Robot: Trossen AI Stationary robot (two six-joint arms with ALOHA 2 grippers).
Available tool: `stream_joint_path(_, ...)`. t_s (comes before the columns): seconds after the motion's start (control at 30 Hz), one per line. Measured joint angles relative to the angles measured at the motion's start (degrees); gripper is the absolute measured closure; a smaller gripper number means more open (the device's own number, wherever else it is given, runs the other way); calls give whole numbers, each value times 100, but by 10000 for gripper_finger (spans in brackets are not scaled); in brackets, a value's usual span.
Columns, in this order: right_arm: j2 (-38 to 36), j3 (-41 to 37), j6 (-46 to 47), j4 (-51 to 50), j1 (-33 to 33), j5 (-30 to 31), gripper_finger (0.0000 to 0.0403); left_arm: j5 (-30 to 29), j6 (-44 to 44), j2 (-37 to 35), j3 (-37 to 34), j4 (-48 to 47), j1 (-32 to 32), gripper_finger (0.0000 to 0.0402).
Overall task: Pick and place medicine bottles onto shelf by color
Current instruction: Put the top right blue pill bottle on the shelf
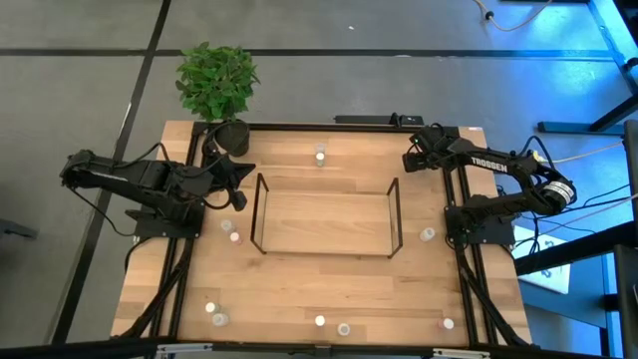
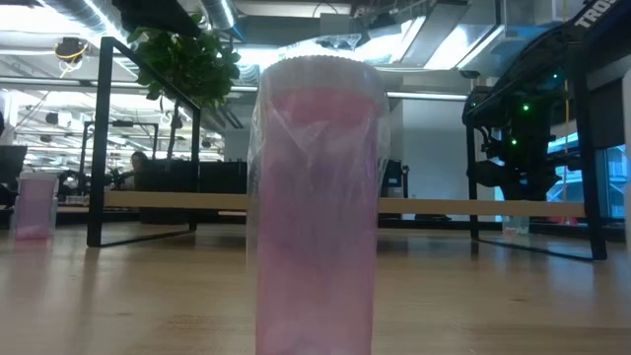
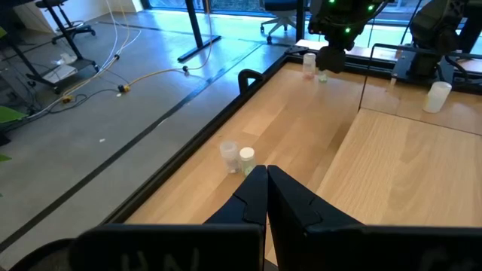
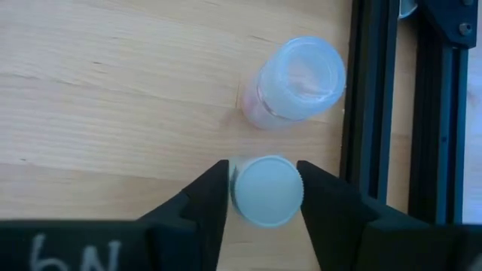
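Small medicine bottles stand scattered on the wooden table around the shelf (image 1: 324, 219), a low black-rod rack with a board base. My right gripper (image 4: 263, 182) is at the far right (image 1: 411, 160), shut on a white-capped bottle (image 4: 265, 192). A pink bottle (image 4: 297, 83) stands right beside that one. My left gripper (image 3: 266, 177) hovers shut and empty at the far left (image 1: 239, 172). Two bottles (image 3: 237, 158) stand on the table beyond its fingers. My right gripper pinches the bottle's round white cap (image 4: 239, 192) between its two fingers, one on each side. The fingers come steeply from above. The bottle stands upright on the table; its body is hidden under the cap.
A potted plant (image 1: 217, 85) stands at the far left corner. Black frame rails (image 4: 376, 113) run close beside the held bottle. More bottles stand along the near edge (image 1: 319, 321), one pink bottle (image 2: 315, 197) right before the low camera, and others near the shelf's ends (image 1: 428, 234).
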Motion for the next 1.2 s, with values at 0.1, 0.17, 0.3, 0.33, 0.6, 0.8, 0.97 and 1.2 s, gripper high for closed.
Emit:
stream_joint_path(0.1, 0, 0, 0, 2, 0, -6, 272, 0, -1, 0, 0, 0, 0, 401)
stream_joint_path(0.17, 0, 4, -11, 7, 0, -72, 283, 0, -1, -1, 0, -2, 0, 401)
stream_joint_path(0.3, 0, 11, -90, 15, 2, -131, 287, 0, -2, 0, 0, 0, 0, 401)
stream_joint_path(0.33, -1, 11, -130, 17, 2, -138, 284, 0, -1, 0, 0, 0, -1, 401)
stream_joint_path(0.6, -13, 175, -359, -91, 7, -521, 284, 0, 0, -2, 0, 0, -2, 401)
stream_joint_path(0.8, -13, 605, -624, -411, 9, -607, 282, 0, -1, -1, 0, 0, -1, 401)
stream_joint_path(0.97, -13, 984, -706, -671, 106, -557, 280, 0, -1, 0, 0, 0, 0, 401)
stream_joint_path(1.2, -15, 1655, -858, -1143, 545, -402, 280, 0, 0, 0, 0, 0, -2, 401)
